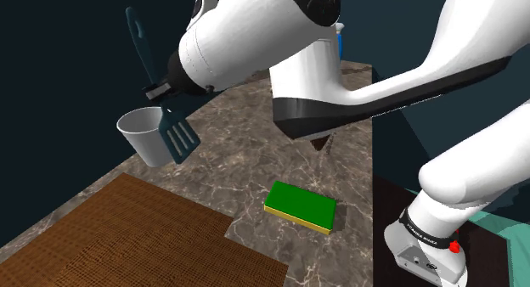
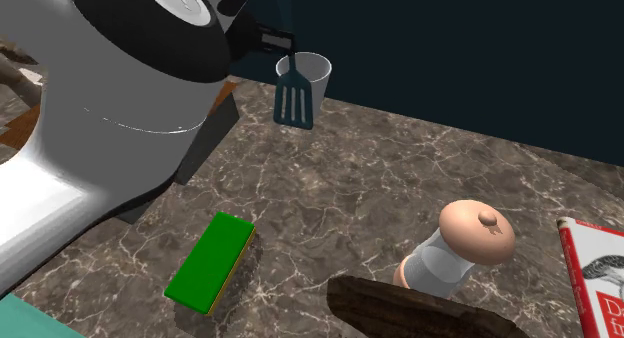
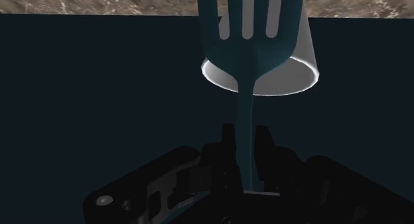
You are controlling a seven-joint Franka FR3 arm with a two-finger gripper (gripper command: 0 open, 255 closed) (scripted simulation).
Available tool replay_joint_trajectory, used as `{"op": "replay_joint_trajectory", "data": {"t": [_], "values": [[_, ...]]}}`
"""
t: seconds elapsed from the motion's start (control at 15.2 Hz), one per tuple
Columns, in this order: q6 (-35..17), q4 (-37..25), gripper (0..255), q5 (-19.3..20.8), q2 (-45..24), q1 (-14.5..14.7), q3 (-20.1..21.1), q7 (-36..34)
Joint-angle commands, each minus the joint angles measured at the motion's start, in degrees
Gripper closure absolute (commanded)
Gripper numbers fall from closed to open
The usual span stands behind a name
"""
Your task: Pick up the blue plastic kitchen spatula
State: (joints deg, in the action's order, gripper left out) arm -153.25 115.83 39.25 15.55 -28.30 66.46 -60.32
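A brown veined stone worktop point(image 1: 238, 171). A woven brown mat point(image 1: 127, 234) covers one end, reaching the wall-side edge. A white cup point(image 1: 146, 137) stands at that same edge. A green sponge point(image 1: 299, 205) lies flat near the opposite edge. Toward the other end are a white, tan-topped grinder point(image 2: 455, 251), a dark wooden block point(image 2: 420, 311) and a red-edged book point(image 2: 595, 276).

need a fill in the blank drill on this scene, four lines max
The gripper is shut on the ____ of the teal spatula.
The spatula's blade has ____ slots.
The cup beyond the blade is ____.
The sponge lying on the marbled counter has a ____ top.
Missing: handle; three; white; green.
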Motion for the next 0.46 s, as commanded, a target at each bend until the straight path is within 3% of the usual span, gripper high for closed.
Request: {"op": "replay_joint_trajectory", "data": {"t": [0.0,0.4], "values": [[1.1,-1.1,255,-1.0,-0.2,0.9,-0.8,1.4],[3.3,-3.3,255,-3.3,-0.4,3.0,-2.8,4.4]]}}
